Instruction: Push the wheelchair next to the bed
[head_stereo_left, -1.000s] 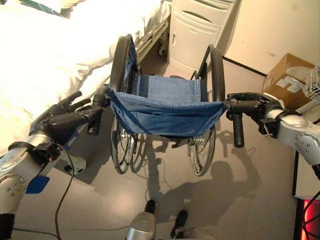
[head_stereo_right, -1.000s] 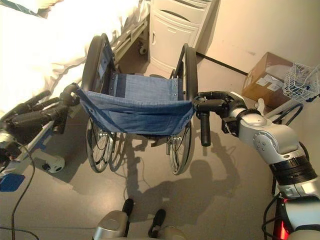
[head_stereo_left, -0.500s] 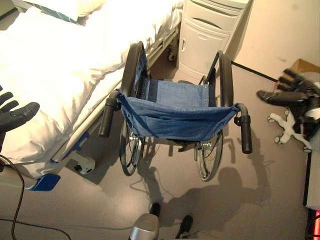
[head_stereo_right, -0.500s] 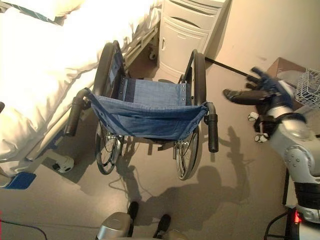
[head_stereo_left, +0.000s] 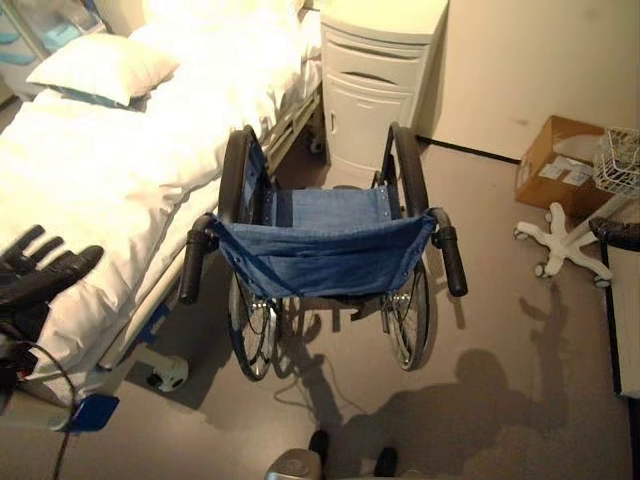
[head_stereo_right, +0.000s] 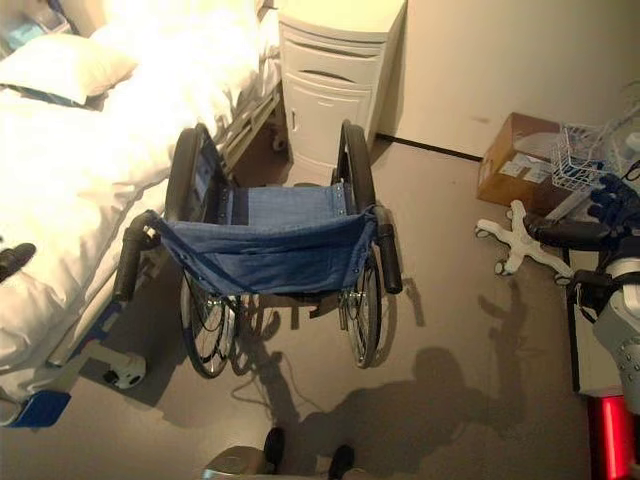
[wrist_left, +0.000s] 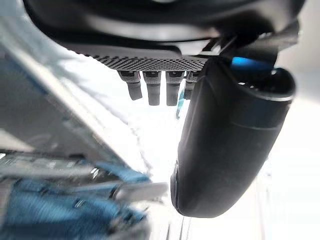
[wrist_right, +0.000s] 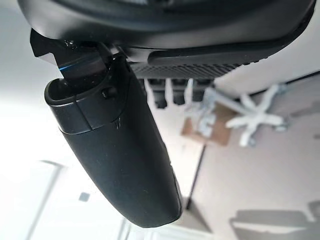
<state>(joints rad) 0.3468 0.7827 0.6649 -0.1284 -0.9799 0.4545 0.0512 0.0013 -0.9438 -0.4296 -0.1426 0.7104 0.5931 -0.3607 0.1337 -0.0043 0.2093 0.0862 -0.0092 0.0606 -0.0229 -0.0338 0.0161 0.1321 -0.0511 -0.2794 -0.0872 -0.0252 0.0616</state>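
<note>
The wheelchair (head_stereo_left: 322, 252) with a blue cloth back stands right beside the white bed (head_stereo_left: 110, 170), its left wheel close to the bed frame. Its two black push handles (head_stereo_left: 192, 265) (head_stereo_left: 452, 262) point toward me, and nothing holds them. My left hand (head_stereo_left: 40, 280) hovers open over the bed's near edge, well left of the left handle, its fingers (wrist_left: 150, 85) straight. My right hand (head_stereo_right: 578, 231) is open at the far right, apart from the right handle, with its thumb (wrist_right: 120, 150) extended.
A white bedside cabinet (head_stereo_left: 375, 90) stands just beyond the wheelchair against the wall. To the right are a cardboard box (head_stereo_left: 560, 165), a white wire basket (head_stereo_left: 620, 160) and a white star-shaped caster base (head_stereo_left: 565, 245). A pillow (head_stereo_left: 100, 65) lies on the bed.
Both hands have let go of the push handles and drawn out to the sides. The camera has pulled back; the wheelchair stays beside the bed.
</note>
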